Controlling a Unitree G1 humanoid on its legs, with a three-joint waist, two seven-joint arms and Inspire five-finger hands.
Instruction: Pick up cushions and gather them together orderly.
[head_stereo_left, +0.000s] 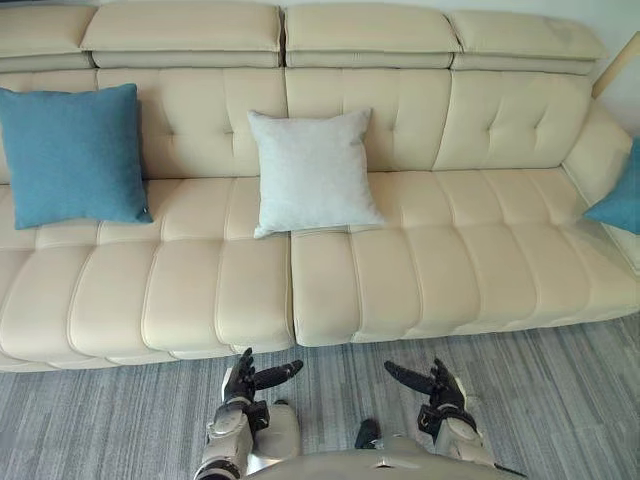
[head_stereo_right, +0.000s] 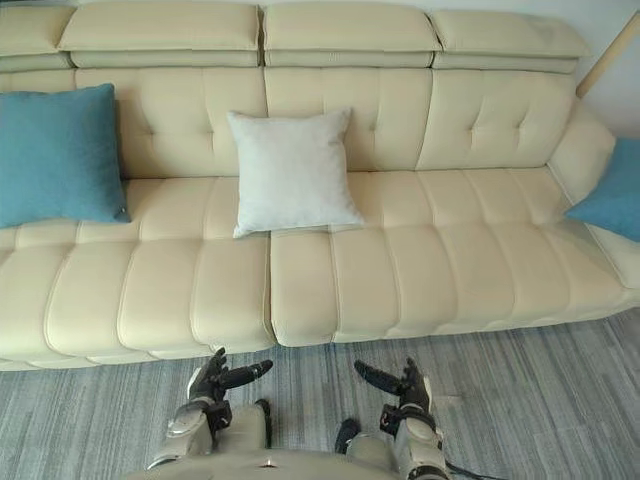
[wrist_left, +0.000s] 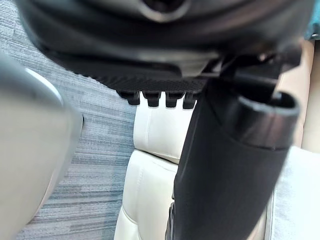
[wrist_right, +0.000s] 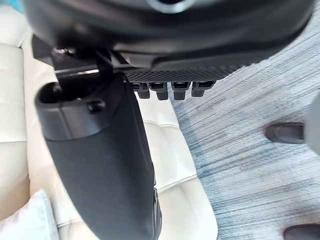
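Both empty, fingers slack: left hand (head_stereo_left: 250, 382) 7 o'clock, right hand (head_stereo_left: 432, 386) 5 o'clock. white cushion (head_stereo_left: 312, 170) centre of sofa (head_stereo_left: 450, 270); blue cushion (head_stereo_left: 72, 155) 9 o'clock, second blue cushion (head_stereo_left: 622, 198) 3 o'clock. Best to grip the white one's side edges two-handed.

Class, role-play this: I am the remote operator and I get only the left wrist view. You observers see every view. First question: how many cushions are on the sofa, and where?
Observer: Three on the cream leather sofa: a blue square fabric cushion at the left end, a pale grey square fabric cushion in the middle, and a second blue cushion at the right end, partly cut off.
Operator: Are any touching?
Observer: No, wide stretches of seat separate them.
Operator: And the hands?
Observer: The left hand and the right hand hang open over the grey floor in front of the sofa, holding nothing.
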